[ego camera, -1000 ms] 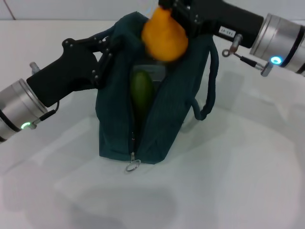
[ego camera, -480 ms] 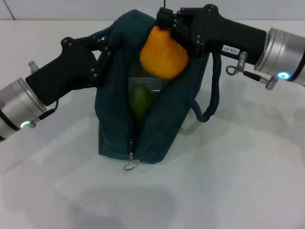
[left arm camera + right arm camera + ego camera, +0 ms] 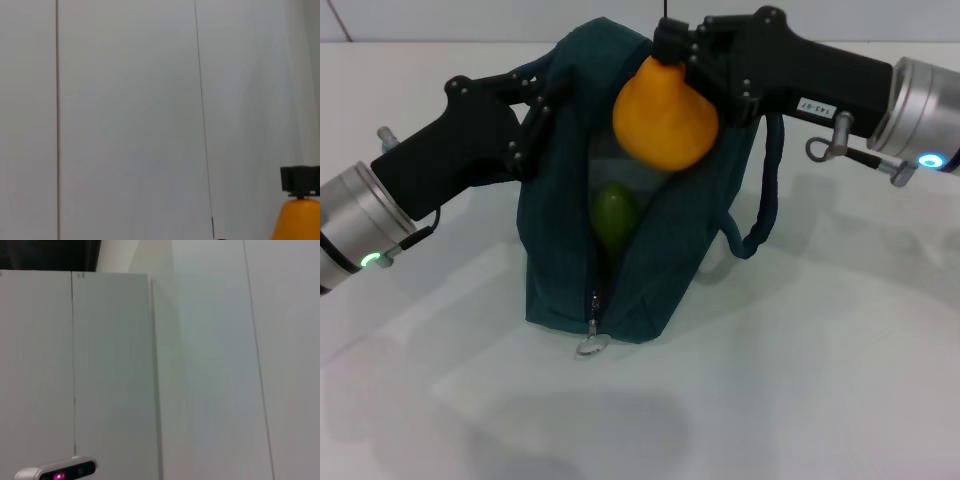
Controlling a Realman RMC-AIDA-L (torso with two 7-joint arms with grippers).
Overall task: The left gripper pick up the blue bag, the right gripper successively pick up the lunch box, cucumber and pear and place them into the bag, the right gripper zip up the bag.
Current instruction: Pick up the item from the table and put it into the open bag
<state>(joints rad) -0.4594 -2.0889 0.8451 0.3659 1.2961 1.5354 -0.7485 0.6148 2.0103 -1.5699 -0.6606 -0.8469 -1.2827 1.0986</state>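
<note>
Pear (image 3: 665, 122) in your right gripper (image 3: 672, 52) hangs over the open top of the blue bag (image 3: 630, 270), the fingers clamped on its narrow stem end; your left wrist camera catches the same fruit at the edge of its picture. Your left gripper (image 3: 542, 95) is closed on the bag's upper left edge and holds it upright on the white table (image 3: 800, 380), with the zipper pull (image 3: 590, 346) lying at the bag's front foot. You can see the cucumber (image 3: 616, 215) standing inside the gaping mouth, and a pale shape above it may be the lunch box, though you cannot tell for sure.
</note>
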